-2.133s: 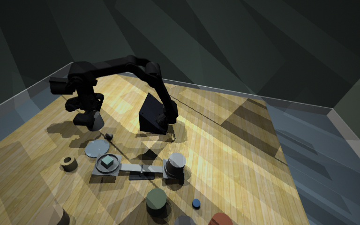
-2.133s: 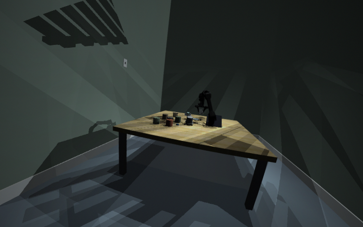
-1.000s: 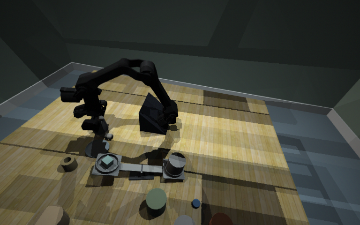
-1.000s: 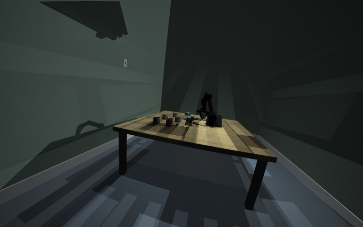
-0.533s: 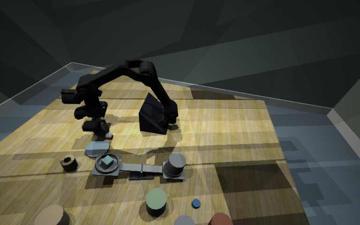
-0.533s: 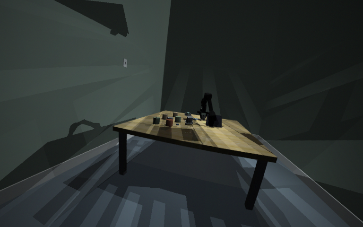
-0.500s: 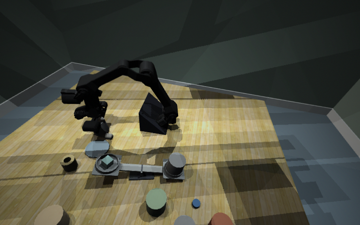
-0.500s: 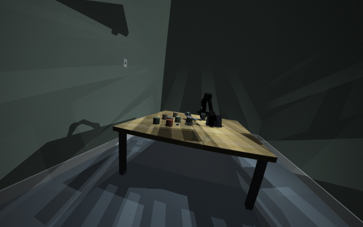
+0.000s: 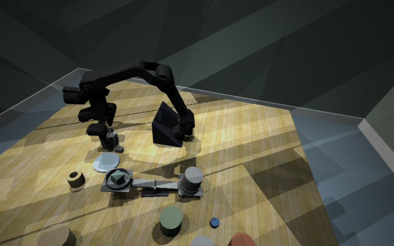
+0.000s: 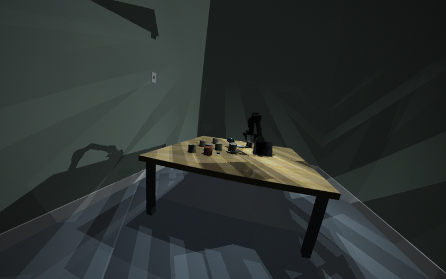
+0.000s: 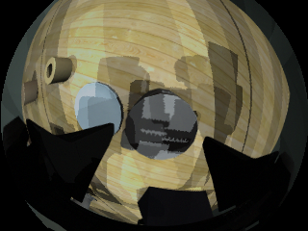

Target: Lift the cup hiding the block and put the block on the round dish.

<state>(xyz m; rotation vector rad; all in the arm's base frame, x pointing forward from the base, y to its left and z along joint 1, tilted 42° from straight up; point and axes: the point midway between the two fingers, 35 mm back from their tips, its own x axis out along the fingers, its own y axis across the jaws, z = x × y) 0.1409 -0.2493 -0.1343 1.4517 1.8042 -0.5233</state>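
Observation:
The lifted grey cup appears to stand on the table behind the round dish, beside it and not above it. My gripper is open just above this cup, with a finger on either side in the wrist view. The pale blue round dish holds nothing. The teal block sits uncovered in the ringed left pan of the balance. The other grey cup stands on the right pan.
A small grey piece lies between cup and dish. A hollow tan cylinder stands left of the balance. A green cylinder, a blue disc and a red cylinder are in front. A dark wedge stands by the arm's base.

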